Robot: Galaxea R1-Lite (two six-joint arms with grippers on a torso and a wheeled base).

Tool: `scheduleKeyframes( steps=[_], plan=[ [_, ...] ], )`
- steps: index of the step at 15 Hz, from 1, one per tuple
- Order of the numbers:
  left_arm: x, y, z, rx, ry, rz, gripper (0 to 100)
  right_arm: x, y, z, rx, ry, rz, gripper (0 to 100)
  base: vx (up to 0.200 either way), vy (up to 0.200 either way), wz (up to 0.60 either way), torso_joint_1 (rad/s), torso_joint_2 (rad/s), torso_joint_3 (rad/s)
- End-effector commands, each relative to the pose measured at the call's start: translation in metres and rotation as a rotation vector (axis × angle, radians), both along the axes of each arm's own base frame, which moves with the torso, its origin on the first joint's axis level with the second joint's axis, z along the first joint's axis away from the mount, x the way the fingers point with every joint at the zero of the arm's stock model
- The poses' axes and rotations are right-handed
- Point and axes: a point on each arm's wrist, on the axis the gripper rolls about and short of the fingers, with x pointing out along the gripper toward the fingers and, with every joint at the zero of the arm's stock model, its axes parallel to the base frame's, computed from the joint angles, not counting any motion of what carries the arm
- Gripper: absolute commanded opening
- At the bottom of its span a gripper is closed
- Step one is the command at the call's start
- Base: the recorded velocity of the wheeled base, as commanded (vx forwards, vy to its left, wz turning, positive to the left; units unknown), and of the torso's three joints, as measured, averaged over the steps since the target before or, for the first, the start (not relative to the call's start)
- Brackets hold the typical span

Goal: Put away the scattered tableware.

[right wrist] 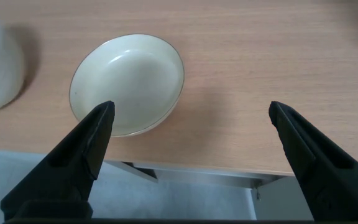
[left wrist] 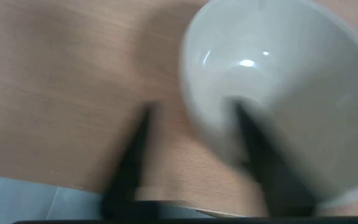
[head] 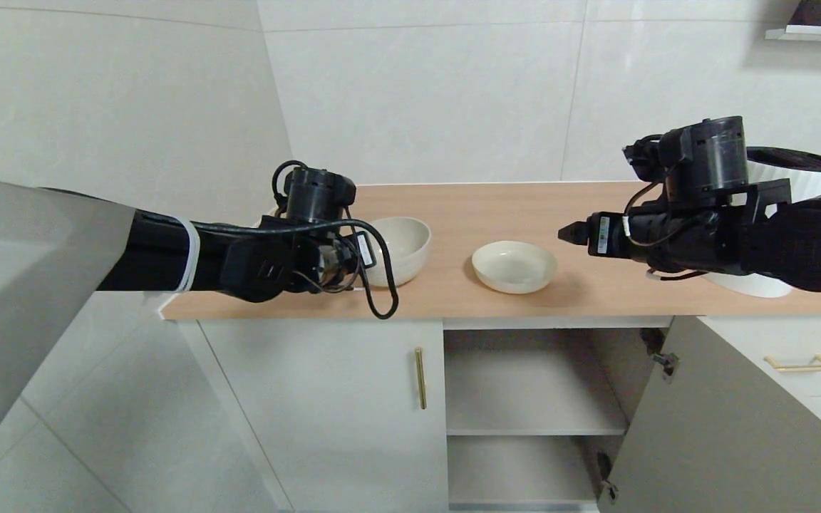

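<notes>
A deep white bowl (head: 402,246) stands near the left end of the wooden counter (head: 596,285). My left gripper (left wrist: 194,158) is open at its near rim, one finger over the deep bowl (left wrist: 278,74) and the other outside it above the wood. A shallow cream bowl (head: 514,266) sits mid-counter near the front edge. My right gripper (head: 571,232) hovers just to its right, pointing at it. In the right wrist view the right gripper (right wrist: 197,155) is open and empty, with the shallow bowl (right wrist: 129,81) ahead beside one finger.
A large white ribbed container (head: 802,178) stands on the counter's right end, behind my right arm. Below the counter a cabinet door (head: 703,420) hangs open, showing two bare shelves (head: 532,399). The neighbouring door with a gold handle (head: 420,377) is shut.
</notes>
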Motion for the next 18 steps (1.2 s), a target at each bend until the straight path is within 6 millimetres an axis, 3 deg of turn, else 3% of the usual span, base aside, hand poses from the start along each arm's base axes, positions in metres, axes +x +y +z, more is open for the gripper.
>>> scheduleKeyframes(
  steps=[1, 4, 9, 18],
  plan=[
    [0.000, 0.000, 0.002, -0.003, -0.006, 0.001, 0, -0.001, 0.000, 0.001, 0.001, -0.003, 0.000, 100, 0.000, 0.000, 0.00, 0.000, 0.00, 0.000],
    [-0.006, 0.005, 0.015, -0.023, -0.031, 0.013, 0, 0.000, 0.000, 0.002, 0.001, -0.005, -0.001, 100, 0.000, 0.000, 0.00, 0.000, 0.00, 0.000],
    [-0.038, 0.019, 0.041, -0.059, -0.055, 0.006, 0, 0.003, 0.001, 0.000, -0.001, -0.004, -0.002, 100, 0.000, 0.000, 0.00, 0.000, 0.00, 0.000],
    [-0.086, 0.030, 0.060, -0.197, -0.012, -0.291, 0, 0.064, 0.030, -0.062, -0.018, 0.078, -0.147, 100, 0.000, 0.000, 0.00, 0.000, 0.00, 0.000]
  ],
)
